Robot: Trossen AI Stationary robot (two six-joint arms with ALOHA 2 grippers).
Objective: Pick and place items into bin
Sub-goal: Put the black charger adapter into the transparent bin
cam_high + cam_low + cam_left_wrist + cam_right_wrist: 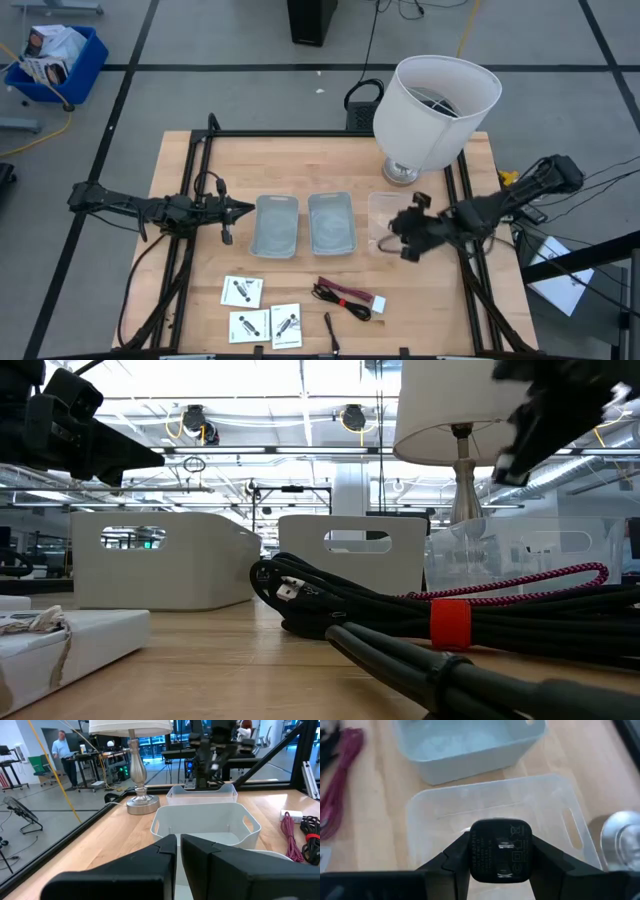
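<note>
My right gripper (500,854) hangs over the clear bin (470,815) (383,213) and is shut on a small black cube (500,850) with a printed label. My left gripper (243,208) (178,847) is shut and touches nothing; it hovers beside the left pale bin (277,225). Three white cards (241,291) (249,326) (286,324) lie flat near the near edge. The black-and-red cable bundle (345,298) (420,615) lies to their right, with a tiny white block (378,303) at its end. A short, tied black cable lies below it. My right gripper pinches the black cube by two opposite sides (474,852), one finger (455,857) on each. The fingers come from above, pointing down. The cube's labelled face is turned toward the wrist. It is lifted clear, above the inside of the clear bin.
A lamp with a large white shade (440,95) stands on its metal base (400,172) at the table's far right, just behind the clear bin. A second pale bin (332,222) sits between the other two. Black frame rails (195,170) run along the table's sides.
</note>
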